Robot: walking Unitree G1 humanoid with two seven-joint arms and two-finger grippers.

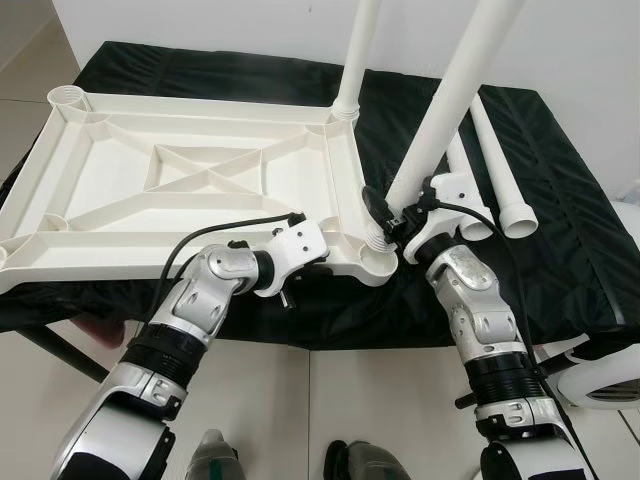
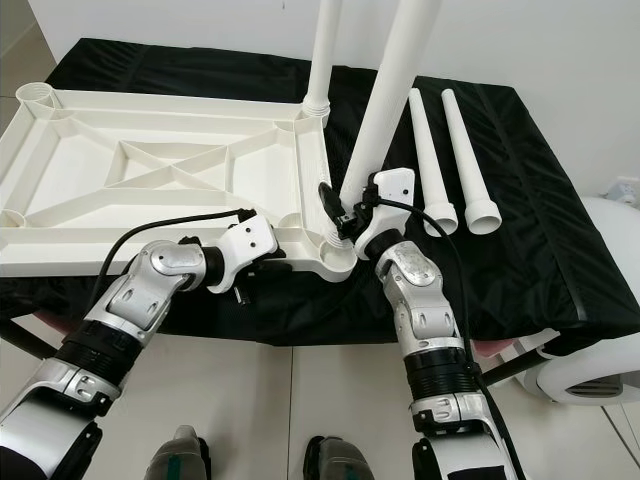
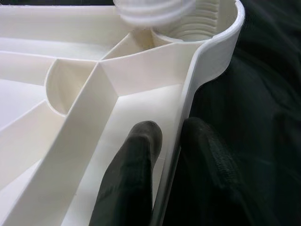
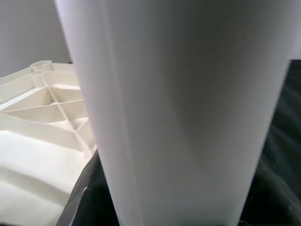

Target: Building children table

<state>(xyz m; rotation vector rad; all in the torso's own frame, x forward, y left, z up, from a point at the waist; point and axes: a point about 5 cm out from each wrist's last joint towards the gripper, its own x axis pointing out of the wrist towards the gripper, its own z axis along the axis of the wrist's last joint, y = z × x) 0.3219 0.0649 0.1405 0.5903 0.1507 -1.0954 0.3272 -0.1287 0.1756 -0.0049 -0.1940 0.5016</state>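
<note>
A white ribbed table top (image 1: 100, 170) lies upside down on a black-covered table (image 1: 560, 230). One white leg (image 1: 355, 60) stands upright in its far right corner. My right gripper (image 1: 395, 215) is shut on a second leg (image 1: 450, 90). That leg is tilted, with its threaded end (image 3: 150, 12) at the near right corner socket (image 1: 378, 262). My left gripper (image 3: 171, 129) is shut on the top's near rim just left of that socket, one finger on each side. Two loose legs (image 2: 465, 160) lie side by side on the cloth to the right.
The black table's near edge runs just in front of my arms, above tiled floor. A white rounded object (image 1: 600, 380) stands low at the right. A white wall rises behind the table. Something pink (image 1: 95, 330) shows under the table at the left.
</note>
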